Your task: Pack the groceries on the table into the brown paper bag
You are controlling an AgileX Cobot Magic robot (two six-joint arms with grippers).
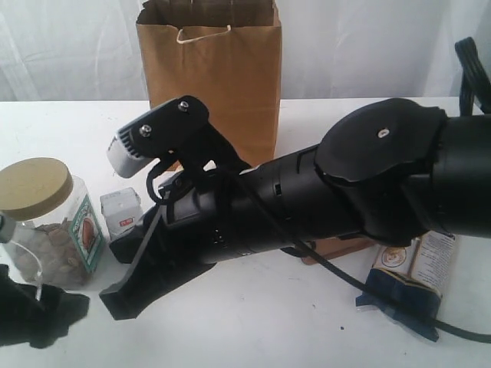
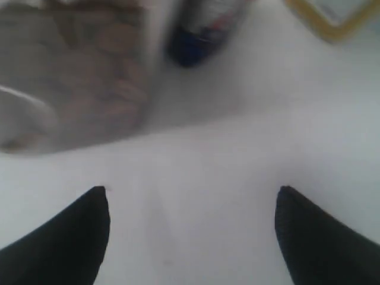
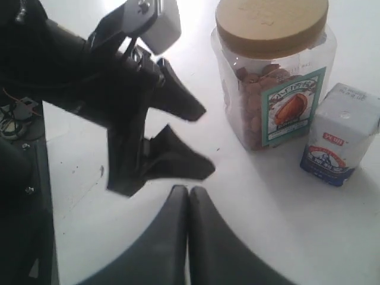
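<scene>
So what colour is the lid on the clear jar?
The jar lid is a dull mustard yellow, clearest in the right wrist view.

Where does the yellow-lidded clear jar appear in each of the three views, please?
Exterior view: the yellow-lidded clear jar stands at the far left.
Left wrist view: a large blur beyond the open left gripper.
Right wrist view: sharp, beyond the shut right gripper.
Shared landmark: the small white-blue carton beside the jar; the left wrist view shows only a blue blur there.
</scene>
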